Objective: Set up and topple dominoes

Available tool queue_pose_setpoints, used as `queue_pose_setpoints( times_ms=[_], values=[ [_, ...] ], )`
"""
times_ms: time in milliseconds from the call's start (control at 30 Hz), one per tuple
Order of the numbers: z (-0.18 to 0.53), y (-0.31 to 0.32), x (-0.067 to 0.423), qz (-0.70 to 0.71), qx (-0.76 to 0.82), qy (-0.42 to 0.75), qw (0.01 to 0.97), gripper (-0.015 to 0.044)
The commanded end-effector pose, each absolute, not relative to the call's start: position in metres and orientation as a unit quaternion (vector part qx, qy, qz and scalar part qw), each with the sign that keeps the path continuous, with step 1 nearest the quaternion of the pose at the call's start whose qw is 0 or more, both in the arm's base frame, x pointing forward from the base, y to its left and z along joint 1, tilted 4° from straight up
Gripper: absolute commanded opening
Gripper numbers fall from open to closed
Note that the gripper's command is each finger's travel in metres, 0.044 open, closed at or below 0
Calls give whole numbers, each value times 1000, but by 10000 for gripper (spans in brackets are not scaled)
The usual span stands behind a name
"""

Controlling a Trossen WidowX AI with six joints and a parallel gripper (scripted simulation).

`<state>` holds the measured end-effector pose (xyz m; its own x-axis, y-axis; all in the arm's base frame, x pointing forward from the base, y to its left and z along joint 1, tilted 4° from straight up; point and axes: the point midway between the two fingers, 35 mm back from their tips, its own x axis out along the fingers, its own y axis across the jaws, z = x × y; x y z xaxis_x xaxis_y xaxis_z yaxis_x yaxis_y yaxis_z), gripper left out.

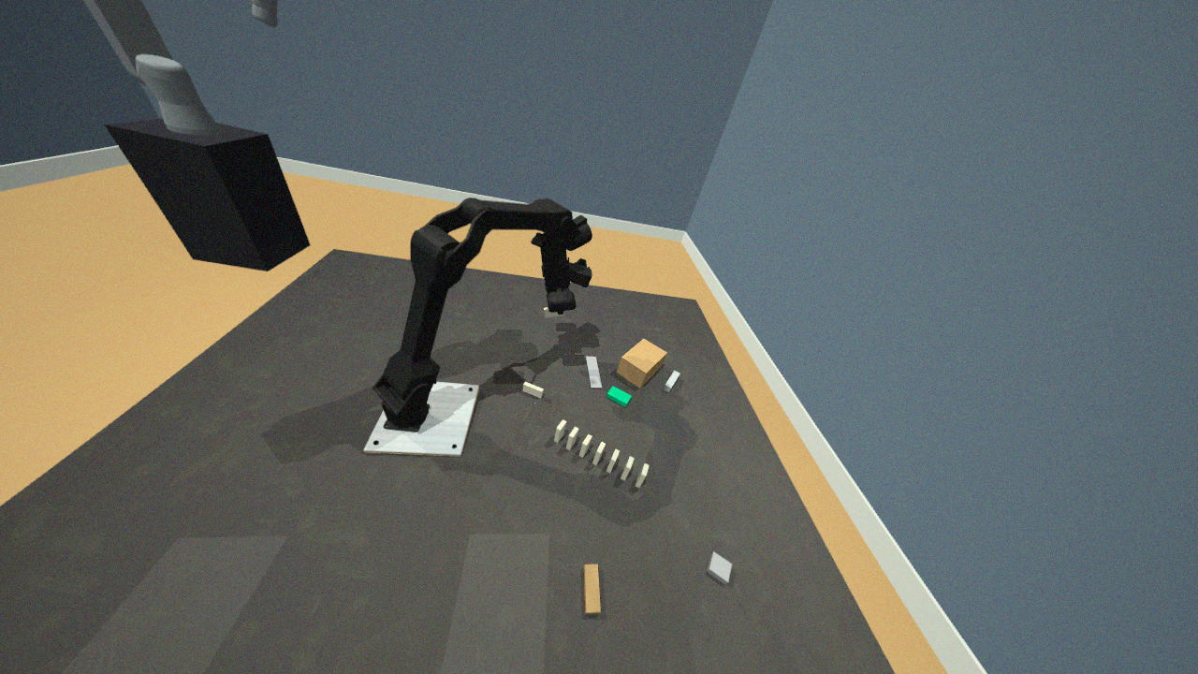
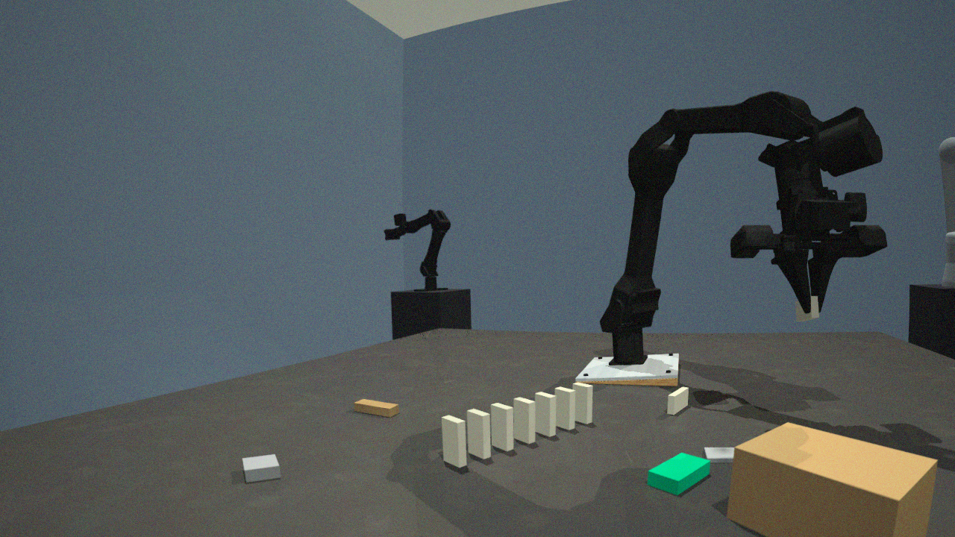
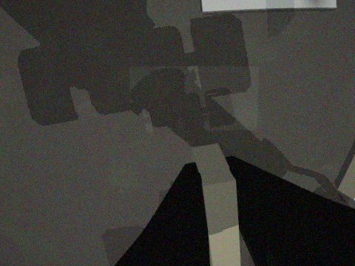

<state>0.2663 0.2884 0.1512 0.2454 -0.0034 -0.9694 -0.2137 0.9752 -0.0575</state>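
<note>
My gripper [image 2: 809, 308] is clenched on 1 cream domino [image 2: 806, 309], held high; the row of 7 standing dominoes [image 2: 517, 420] sits well below it.

Black pincer [image 2: 809, 303] fingers cover most of the cream rectangular domino [image 2: 808, 311]; the tan cardboard box [image 2: 827, 484] is cut off at the picture's bottom edge.

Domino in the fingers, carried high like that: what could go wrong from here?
1. The gripper pinches the domino only near its tips, so it might slip or twist.
2. Setting it down could knock the standing row.
3. A spare domino lying near the row's end may get in the way.
</note>
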Motion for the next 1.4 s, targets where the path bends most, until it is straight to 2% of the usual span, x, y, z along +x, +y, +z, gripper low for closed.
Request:
queue_pose_setpoints(
  times_ms=[0,667,1367],
  values=[
    [146,295,271,80,-101,578,806,28],
    [127,327,286,120,-127,410,895,28],
    [128,337,275,126,-115,243,955,28]
  ],
)
